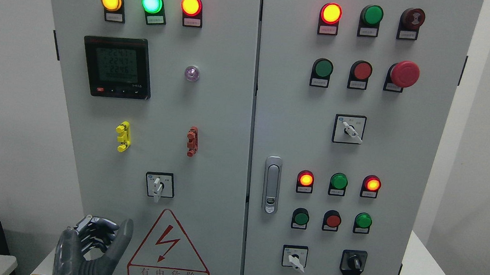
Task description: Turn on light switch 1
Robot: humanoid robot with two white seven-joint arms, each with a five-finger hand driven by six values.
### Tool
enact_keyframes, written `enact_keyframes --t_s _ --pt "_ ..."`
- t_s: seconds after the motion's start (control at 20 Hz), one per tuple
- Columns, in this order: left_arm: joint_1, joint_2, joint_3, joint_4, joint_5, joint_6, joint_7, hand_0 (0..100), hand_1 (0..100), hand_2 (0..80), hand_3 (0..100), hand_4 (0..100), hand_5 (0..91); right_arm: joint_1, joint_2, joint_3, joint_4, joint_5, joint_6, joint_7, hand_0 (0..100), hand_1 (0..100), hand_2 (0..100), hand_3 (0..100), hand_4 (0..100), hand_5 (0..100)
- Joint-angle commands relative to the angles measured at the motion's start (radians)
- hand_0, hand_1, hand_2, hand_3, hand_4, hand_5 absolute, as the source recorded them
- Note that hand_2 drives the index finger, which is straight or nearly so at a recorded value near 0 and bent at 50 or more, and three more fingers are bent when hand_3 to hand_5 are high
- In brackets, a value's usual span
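A grey electrical cabinet (212, 108) with two doors fills the head view. On the left door a white rotary selector switch (158, 186) points its lever straight down. The right door carries more selector switches: an upper one (349, 129), a lower white one (294, 258) and a black knob (353, 262). I cannot tell from the labels which is switch 1. My left hand (94, 241) is at the lower left, below and left of the left door's switch. Its fingers are curled, the thumb is raised, and it holds nothing. It is not touching any switch.
Lit amber, green and red lamps (152, 2) line the top of the left door above a digital meter (116, 67). The right door has push buttons, a red emergency stop (404, 74) and a door handle (272, 184). A lightning warning triangle (169, 249) is beside my hand.
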Motion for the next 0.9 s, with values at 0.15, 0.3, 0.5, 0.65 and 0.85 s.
enact_keyframes --t_s 0.15,0.3,0.5,0.65,0.85 --pt "-0.050 -0.028 -0.122 -0.005 -0.024 0.093 0.084 0 53 61.0 81 81 73.9 0.000 0.000 0.000 0.000 -0.017 -0.001 0.000 12 39 0 0 0 0" --pt "-0.083 -0.033 -0.138 0.000 -0.024 0.156 0.115 0 53 59.9 81 81 74.0 0.000 0.000 0.000 0.000 -0.018 -0.001 0.000 12 39 0 0 0 0" --pt "-0.122 -0.051 -0.140 0.004 -0.024 0.214 0.130 2 55 59.3 81 81 74.0 0.000 0.000 0.000 0.000 -0.017 -0.001 0.000 12 39 0 0 0 0" --pt "-0.134 -0.053 -0.142 0.009 -0.024 0.236 0.140 4 54 59.0 81 81 74.0 0.000 0.000 0.000 0.000 -0.017 -0.001 0.000 12 39 0 0 0 0" --pt "-0.137 -0.054 -0.152 0.021 -0.024 0.259 0.153 6 54 58.1 81 81 73.9 0.000 0.000 0.000 0.000 -0.017 -0.001 0.000 12 39 0 0 0 0"
